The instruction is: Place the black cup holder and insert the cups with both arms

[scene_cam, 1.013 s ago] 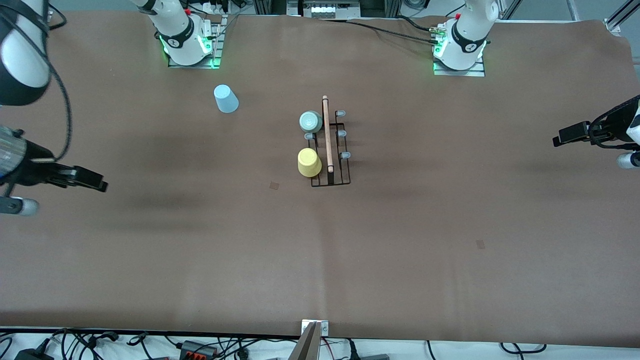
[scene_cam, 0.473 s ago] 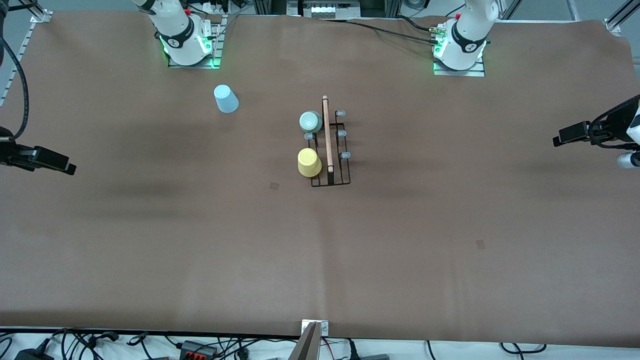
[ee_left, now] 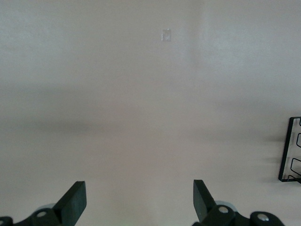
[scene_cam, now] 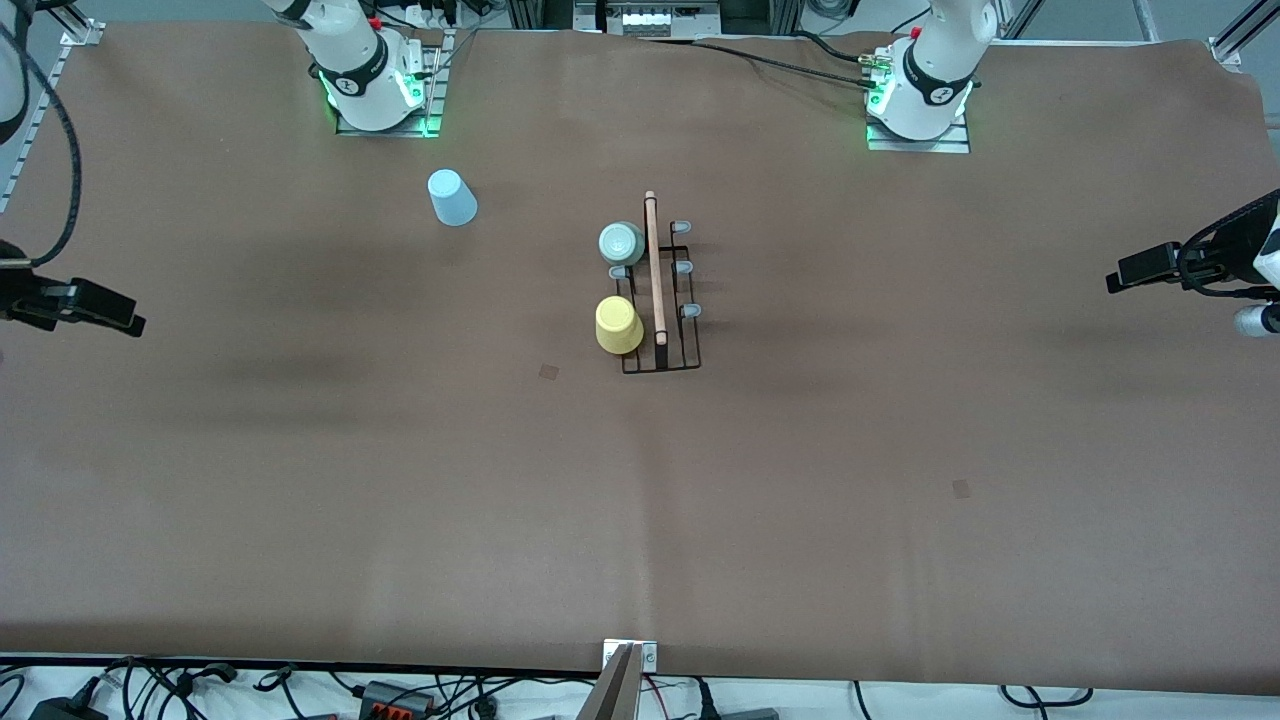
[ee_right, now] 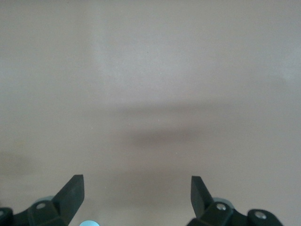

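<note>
rack: the thin black wire cup holder [scene_cam: 660, 318] with a light wooden rod handle [scene_cam: 654, 267] along its top stands upright near the middle of the brown table cover [scene_cam: 800, 480], its length running from the robots' bases toward the front camera; a corner of it shows at the edge of the left wrist view [ee_left: 290, 150].
pegs: small grey-tipped pegs [scene_cam: 684, 267] line both sides of the rod; those on the side toward the left arm's end are bare.
green cup: the small pale green tumbler [scene_cam: 621, 243] sits upside down on the rack, on the side toward the right arm's end, at the end farther from the front camera.
yellow cup: the small yellow tumbler [scene_cam: 619, 325] sits upside down on the same side of the rack, nearer to the front camera than the green one.
blue cup: the small light blue tumbler [scene_cam: 452, 197] stands upside down on the table cover, well apart from the rack, toward the right arm's end and near that arm's base.
left gripper: the dark two-finger left gripper [scene_cam: 1130, 270] hangs over the table's edge at the left arm's end, fingers [ee_left: 75, 200] spread apart, nothing between them.
right gripper: the dark two-finger right gripper [scene_cam: 105, 305] hangs over the edge at the right arm's end, fingers [ee_right: 73, 193] spread wide over bare cover, holding nothing.
</note>
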Robot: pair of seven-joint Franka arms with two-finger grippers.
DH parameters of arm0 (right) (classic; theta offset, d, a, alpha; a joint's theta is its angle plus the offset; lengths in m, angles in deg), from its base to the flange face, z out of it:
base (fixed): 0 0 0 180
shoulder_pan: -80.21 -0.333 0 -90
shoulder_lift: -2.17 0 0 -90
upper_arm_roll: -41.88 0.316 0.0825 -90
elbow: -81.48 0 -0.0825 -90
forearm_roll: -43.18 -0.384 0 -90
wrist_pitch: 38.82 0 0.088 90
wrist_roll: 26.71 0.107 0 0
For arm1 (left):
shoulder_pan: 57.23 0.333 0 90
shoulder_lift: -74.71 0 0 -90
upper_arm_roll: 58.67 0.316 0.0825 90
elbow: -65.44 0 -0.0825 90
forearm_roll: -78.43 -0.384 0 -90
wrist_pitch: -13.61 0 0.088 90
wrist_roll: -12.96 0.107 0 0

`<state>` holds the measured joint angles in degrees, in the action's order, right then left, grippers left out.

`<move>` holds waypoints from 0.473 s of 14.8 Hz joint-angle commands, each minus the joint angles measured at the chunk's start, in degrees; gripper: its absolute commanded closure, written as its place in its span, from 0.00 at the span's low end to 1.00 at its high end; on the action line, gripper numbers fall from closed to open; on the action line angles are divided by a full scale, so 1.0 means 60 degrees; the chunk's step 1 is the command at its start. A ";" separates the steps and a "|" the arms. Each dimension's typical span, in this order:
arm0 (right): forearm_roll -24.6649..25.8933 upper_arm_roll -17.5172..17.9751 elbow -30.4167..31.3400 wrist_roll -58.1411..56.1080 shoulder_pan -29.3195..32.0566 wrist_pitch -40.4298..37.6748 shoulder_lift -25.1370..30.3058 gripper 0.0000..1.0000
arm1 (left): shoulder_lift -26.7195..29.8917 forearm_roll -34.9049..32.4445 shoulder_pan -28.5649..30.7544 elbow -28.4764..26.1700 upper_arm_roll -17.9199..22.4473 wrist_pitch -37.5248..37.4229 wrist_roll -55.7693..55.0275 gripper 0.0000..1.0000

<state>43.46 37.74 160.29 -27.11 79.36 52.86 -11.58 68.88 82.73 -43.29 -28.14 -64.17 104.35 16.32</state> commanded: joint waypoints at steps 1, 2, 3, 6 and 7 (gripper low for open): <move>0.0188 0.0046 0.1393 -0.0006 -0.0006 0.0510 0.0943 0.00 | -0.0055 0.0192 0.0122 0.0143 -0.0036 -0.0108 0.0246 0.00; 0.0188 0.0046 0.1831 -0.0006 -0.0006 0.0714 0.1206 0.00 | -0.0084 0.0192 0.0122 0.0143 -0.0036 -0.0108 0.0246 0.00; 0.0188 0.0046 0.2285 -0.0006 -0.0006 0.1035 0.1499 0.00 | -0.0098 0.0192 0.0122 0.0143 -0.0036 -0.0108 0.0232 0.00; 0.0144 0.0017 0.3401 -0.0094 0.0023 0.1609 0.2217 0.00 | -0.0099 0.0192 0.0122 0.0143 -0.0036 -0.0108 0.0232 0.00; 0.0144 0.0017 0.3505 -0.0094 0.0023 0.1523 0.2335 0.00 | -0.0084 0.0192 0.0122 0.0143 -0.0036 -0.0108 0.0246 0.00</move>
<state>43.59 37.70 175.45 -27.11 79.34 60.22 -2.38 68.77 82.73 -43.13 -28.15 -64.17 104.35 16.41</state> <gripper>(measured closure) 0.000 0.000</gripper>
